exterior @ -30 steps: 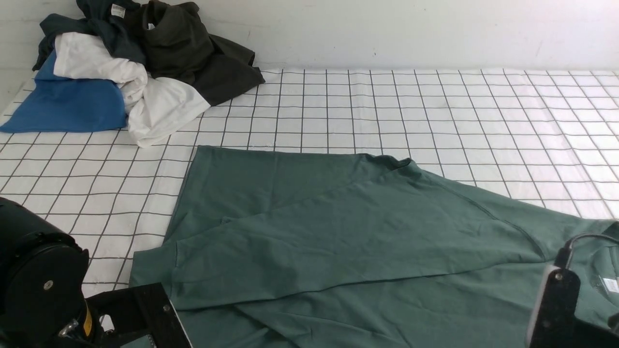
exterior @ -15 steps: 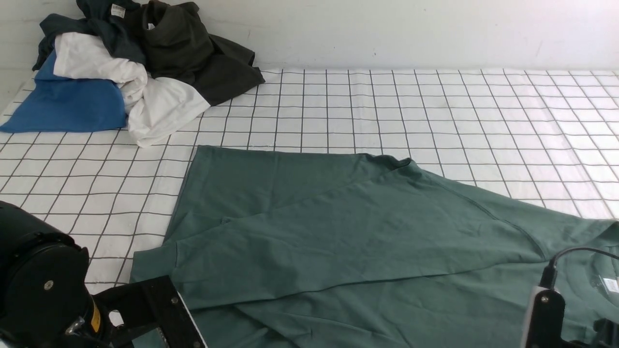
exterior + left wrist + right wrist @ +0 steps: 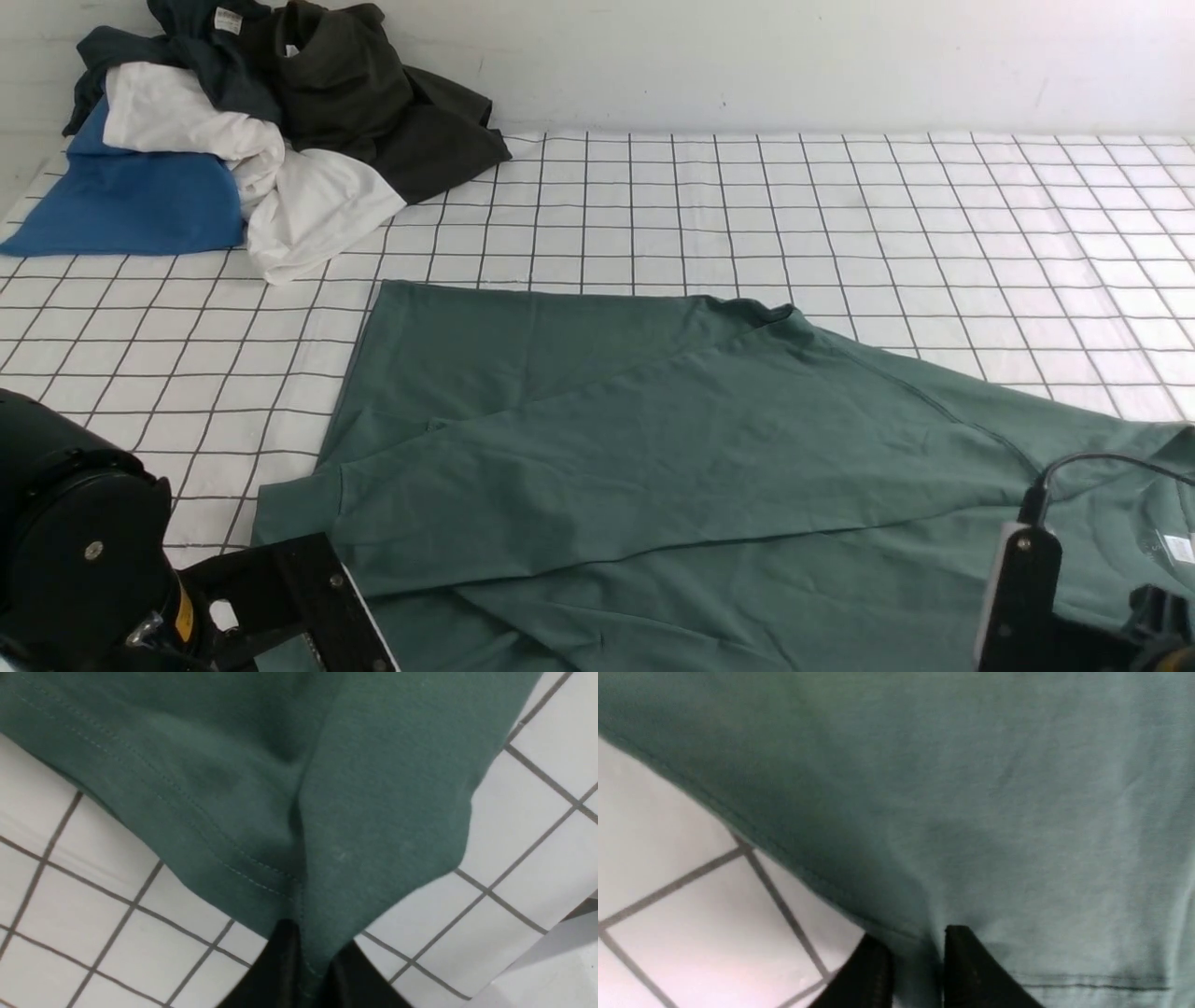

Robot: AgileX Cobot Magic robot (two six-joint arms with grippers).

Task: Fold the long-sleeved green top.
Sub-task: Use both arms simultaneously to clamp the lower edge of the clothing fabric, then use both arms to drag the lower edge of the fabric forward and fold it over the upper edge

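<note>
Covering the near half of the gridded sheet (image 3: 840,205), the top (image 3: 653,373) is laid out sideways, hem to the left and label (image 3: 1178,549) to the right, with one sleeve (image 3: 653,495) already brought across the body. A pile (image 3: 243,140) of other clothes is heaped at the far left corner, well apart from it. The near edge is gripped at the left end only. The left gripper (image 3: 314,942) is closed on the stitched hem corner, and the right gripper (image 3: 917,947) is still closing on cloth just inside a seamed edge. In each wrist view, fabric is between narrow black fingers (image 3: 971,970), pinched so far only in the left. The step in hand is judged to be the lengthwise fold of the near side. An even lift is called for next, followed by a carry away from the robot. Both ends are to be kept level, so that the edge is laid over the sleeve without the cloth being dragged or bunched.
</note>
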